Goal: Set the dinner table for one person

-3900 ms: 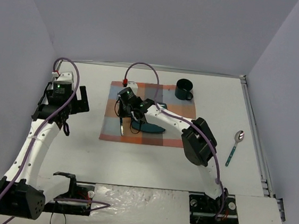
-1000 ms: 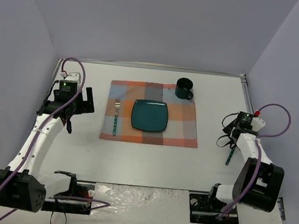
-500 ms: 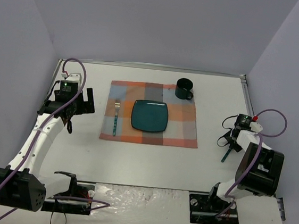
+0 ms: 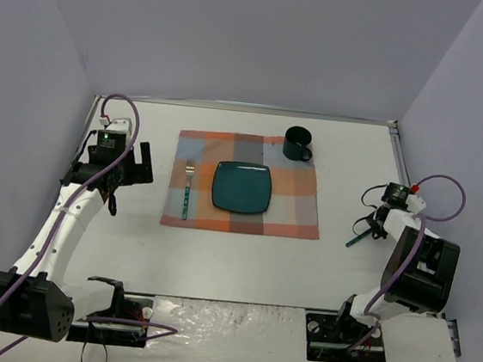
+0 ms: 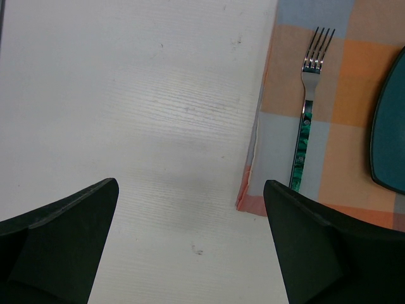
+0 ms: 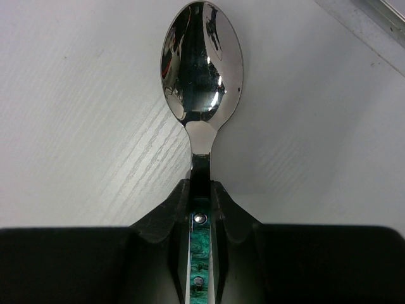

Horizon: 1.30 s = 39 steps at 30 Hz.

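On the white dinner table [image 4: 233, 258] lies a plaid placemat [image 4: 295, 206] with a teal square plate [image 4: 242, 187] in its middle and a green-handled fork [image 4: 187, 188] at its left; the fork also shows in the left wrist view [image 5: 305, 130]. A dark mug [image 4: 296, 143] stands at the mat's far right corner. My right gripper [image 4: 374, 228] is shut on a spoon [image 6: 201, 82] with a green handle [image 4: 358, 238], at the table's right side. My left gripper [image 4: 131, 165] is open and empty, left of the mat.
A metal rail [image 4: 411, 207] runs along the table's right edge. Grey walls enclose the table on the left, back and right. The two arm bases stand at the near edge.
My right arm left the mat, where the plate and fork now lie, went to the right side and closed on the spoon, which has turned and shifted left. The left arm barely moved.
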{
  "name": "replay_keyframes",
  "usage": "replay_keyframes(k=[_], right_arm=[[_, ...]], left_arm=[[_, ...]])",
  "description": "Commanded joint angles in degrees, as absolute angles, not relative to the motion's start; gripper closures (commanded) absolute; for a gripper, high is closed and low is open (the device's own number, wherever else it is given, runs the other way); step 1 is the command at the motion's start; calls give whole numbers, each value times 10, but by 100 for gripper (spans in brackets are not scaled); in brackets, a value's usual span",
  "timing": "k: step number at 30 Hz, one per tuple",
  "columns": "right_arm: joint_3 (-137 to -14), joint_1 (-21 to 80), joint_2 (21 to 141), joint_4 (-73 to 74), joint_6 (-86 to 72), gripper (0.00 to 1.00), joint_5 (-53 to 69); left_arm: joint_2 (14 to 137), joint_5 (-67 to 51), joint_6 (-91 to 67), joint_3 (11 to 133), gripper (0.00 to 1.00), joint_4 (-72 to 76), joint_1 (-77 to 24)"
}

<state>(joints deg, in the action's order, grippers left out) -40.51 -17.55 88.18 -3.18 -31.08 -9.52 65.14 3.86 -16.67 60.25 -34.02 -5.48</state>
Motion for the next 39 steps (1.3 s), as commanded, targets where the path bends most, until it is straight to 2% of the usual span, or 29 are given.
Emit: replay_keyframes(k=[1, 7, 19, 29, 39], right_arm=[[-419, -147, 870, -15, -285, 100, -95], [-455, -41, 826, -6, -218, 100, -164], [-553, 127, 845, -4, -99, 100, -76], [-603, 194, 931, -3, -59, 100, -44], [-623, 204, 996, -17, -101, 100, -33]], left_arm=[[641, 38, -159, 618, 3, -323, -57], [643, 38, -159, 619, 3, -323, -57], [644, 46, -156, 618, 3, -323, -57], [643, 50, -154, 616, 3, -321, -57], [642, 58, -153, 615, 3, -321, -57]])
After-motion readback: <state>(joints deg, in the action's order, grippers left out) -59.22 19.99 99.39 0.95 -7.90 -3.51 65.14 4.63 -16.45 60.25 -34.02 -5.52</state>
